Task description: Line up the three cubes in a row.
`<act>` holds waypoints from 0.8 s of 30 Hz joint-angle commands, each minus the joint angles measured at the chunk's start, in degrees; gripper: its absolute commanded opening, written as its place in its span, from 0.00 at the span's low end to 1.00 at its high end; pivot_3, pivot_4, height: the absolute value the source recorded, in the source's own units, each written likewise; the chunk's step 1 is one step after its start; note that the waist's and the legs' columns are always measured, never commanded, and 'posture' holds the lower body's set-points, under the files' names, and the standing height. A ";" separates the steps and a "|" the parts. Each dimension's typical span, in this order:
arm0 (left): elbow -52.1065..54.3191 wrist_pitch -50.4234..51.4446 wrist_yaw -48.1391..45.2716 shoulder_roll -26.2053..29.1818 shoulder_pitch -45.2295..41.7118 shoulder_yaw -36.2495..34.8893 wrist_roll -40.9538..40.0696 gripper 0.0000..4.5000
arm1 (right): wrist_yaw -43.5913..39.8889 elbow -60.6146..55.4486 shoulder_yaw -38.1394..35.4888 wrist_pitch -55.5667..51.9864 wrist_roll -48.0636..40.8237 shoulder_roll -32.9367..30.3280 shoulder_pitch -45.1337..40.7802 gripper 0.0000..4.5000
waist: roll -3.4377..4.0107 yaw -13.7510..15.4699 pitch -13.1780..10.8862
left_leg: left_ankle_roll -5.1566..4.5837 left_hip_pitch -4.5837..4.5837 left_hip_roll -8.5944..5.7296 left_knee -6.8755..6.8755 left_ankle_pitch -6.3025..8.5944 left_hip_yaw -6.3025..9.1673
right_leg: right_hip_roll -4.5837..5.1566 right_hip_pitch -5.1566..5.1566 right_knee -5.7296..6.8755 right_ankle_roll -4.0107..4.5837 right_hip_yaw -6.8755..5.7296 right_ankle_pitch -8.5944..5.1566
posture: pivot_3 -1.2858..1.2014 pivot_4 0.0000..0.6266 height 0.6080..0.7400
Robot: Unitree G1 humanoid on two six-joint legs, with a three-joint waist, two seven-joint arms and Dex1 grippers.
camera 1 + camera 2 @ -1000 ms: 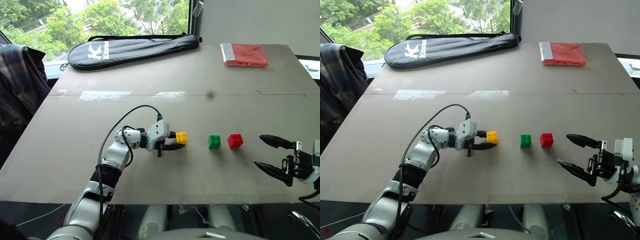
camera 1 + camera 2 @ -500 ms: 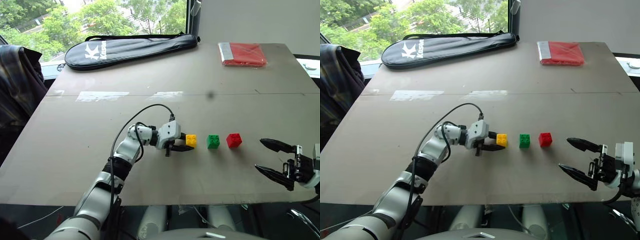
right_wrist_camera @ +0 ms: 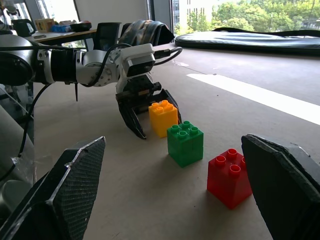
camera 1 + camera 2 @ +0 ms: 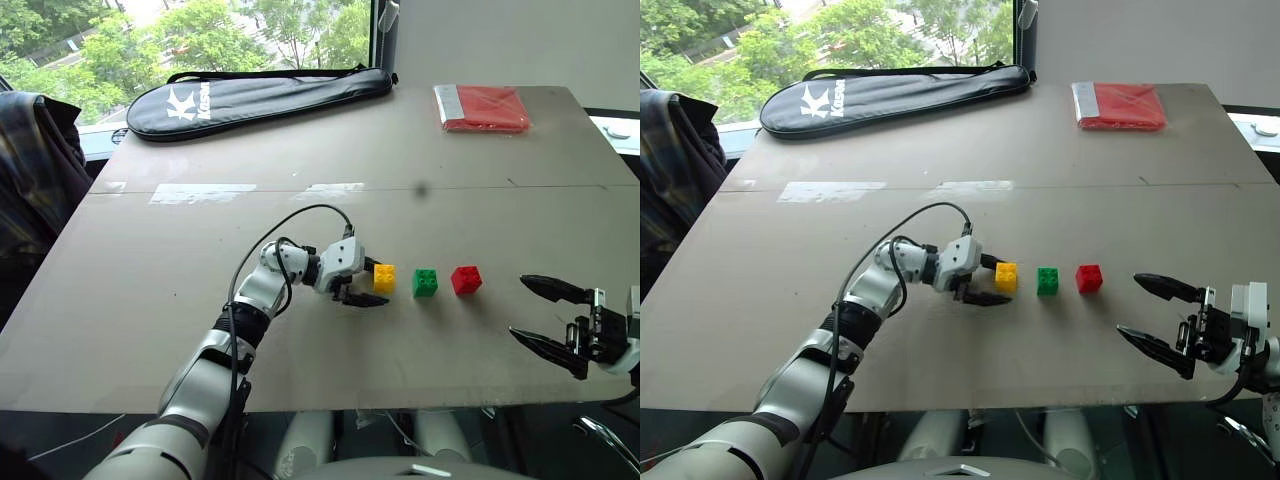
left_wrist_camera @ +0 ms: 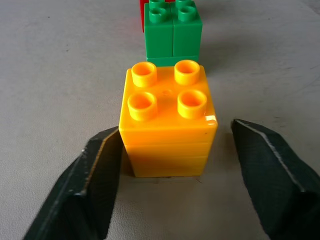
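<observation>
Jaws apart: your left gripper point(image 5: 170, 165) straddles the yellow cube point(image 5: 167, 122), unclamped.
Green cube point(image 5: 172, 30) and red cube point(image 4: 466, 280) sit beyond it in line; your right gripper point(image 4: 545, 315) gapes too, idle; only withdrawing seems left.

Yellow cube point(image 5: 167, 127) between parted left hand point(image 5: 175, 165) fingers, green cube point(image 5: 172, 32) beyond

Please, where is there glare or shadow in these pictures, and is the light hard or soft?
Left wrist view: a small bright glint on the yellow cube near one top corner, and a faint shadow at its base. Right wrist view: only soft shadows at the foot of the green cube and the red cube, so the light seems diffuse. Left eye view: the window is bright beyond the table.
</observation>
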State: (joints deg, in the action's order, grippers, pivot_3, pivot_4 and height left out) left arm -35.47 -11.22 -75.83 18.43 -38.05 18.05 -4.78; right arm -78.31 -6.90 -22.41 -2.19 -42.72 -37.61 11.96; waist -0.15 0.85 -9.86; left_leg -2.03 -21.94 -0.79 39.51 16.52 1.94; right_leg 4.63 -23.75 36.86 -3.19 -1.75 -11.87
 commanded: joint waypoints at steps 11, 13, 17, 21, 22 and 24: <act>14.32 3.91 2.06 6.82 8.62 -5.19 -4.39 0.99 | -0.70 1.02 -1.10 2.71 1.11 0.94 1.66 1.00 | -0.01 -0.33 -0.01 | 0.00 0.05 0.10 -0.08 0.00 -0.01 | -0.06 -0.02 0.00 0.11 0.02 0.06 | 0.52 0.24 0.65; 22.64 8.25 3.12 9.47 13.52 -6.82 -6.42 0.99 | -0.49 1.71 -0.96 3.45 2.05 1.45 2.25 1.00 | 0.01 -0.22 -0.02 | 0.01 0.05 0.13 -0.13 0.01 -0.02 | -0.06 -0.05 0.01 0.13 0.06 0.06 | 0.52 0.24 0.65; 37.42 16.35 8.63 13.78 24.15 -10.76 -8.36 0.99 | 1.06 3.92 -0.69 5.32 4.89 2.03 2.63 1.00 | -0.05 -0.10 -0.07 | 0.01 0.02 0.10 -0.14 0.01 -0.05 | 0.04 -0.06 -0.04 0.13 0.12 0.05 | 0.52 0.24 0.65; 50.78 26.39 18.63 14.84 36.66 -16.63 -9.98 0.99 | 3.14 6.46 0.14 6.68 7.62 2.81 1.97 1.00 | -0.02 0.01 -0.11 | 0.01 0.01 0.05 -0.13 0.01 -0.01 | 0.36 -0.04 -0.07 0.30 0.06 -0.09 | 0.52 0.24 0.65; 52.96 27.36 21.26 14.55 39.37 -17.82 -9.40 0.99 | 3.64 6.95 0.35 6.79 8.13 2.96 1.78 1.00 | -0.02 -0.02 -0.11 | 0.01 0.01 0.06 -0.13 0.01 -0.03 | 0.36 -0.05 -0.08 0.21 0.09 -0.16 | 0.52 0.24 0.65; 56.15 29.05 24.91 14.13 43.05 -19.33 -9.00 0.99 | 4.42 7.61 0.55 6.95 8.77 3.19 1.69 1.00 | -0.02 -0.05 -0.11 | 0.01 0.05 0.07 -0.14 0.01 -0.03 | 0.36 -0.04 -0.08 0.13 0.10 -0.21 | 0.52 0.24 0.65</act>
State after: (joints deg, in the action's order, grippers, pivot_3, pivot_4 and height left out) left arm 17.34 16.59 -53.57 32.59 4.72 0.52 -13.66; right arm -74.48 1.29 -21.38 3.87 -33.96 -34.43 13.75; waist -0.17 0.81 -9.97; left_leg -2.01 -21.90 -0.71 39.37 16.53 1.92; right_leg 4.98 -23.80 36.80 -3.06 -1.68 -12.09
